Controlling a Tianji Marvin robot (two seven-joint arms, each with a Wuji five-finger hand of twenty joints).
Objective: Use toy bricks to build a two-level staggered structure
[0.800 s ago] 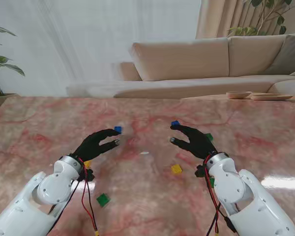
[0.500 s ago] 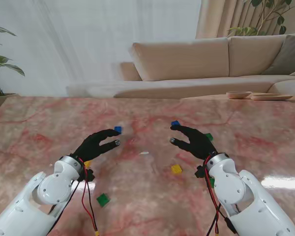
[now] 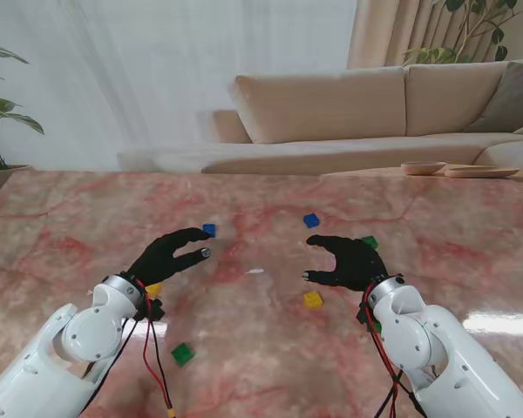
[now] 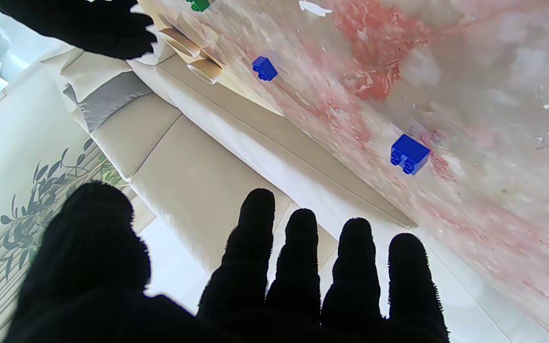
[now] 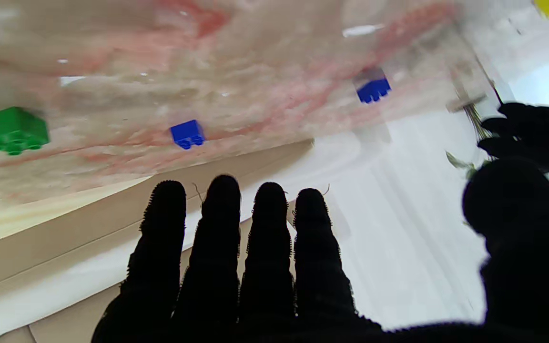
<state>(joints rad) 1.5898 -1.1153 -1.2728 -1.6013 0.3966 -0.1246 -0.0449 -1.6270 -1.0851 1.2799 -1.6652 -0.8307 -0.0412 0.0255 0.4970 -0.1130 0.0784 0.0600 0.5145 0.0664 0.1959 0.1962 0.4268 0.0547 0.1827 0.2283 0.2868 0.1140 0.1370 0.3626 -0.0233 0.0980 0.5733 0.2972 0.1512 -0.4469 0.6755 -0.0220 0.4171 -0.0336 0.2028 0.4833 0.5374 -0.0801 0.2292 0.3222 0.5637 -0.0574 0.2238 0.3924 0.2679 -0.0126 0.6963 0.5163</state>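
Two small blue toy bricks are seen on the pink marble table [image 3: 87,209], in the middle of the stand's picture: one blue brick [image 3: 209,230] a bit left of centre and the other blue brick [image 3: 311,220] a bit right of centre. They are well apart, and no brick is stacked on another. A small yellow brick [image 3: 313,300] is seen lower down, just beside the right hand [image 3: 344,261]. A small green brick [image 3: 183,353] lies near the bottom left.

The right hand has been pulled back from the right blue brick, which was at its fingertips before. Now it is held lower in the picture, fingers spread, with nothing in it. The left hand [image 3: 170,254] has stayed in place near the left blue brick, fingers also spread and holding nothing.
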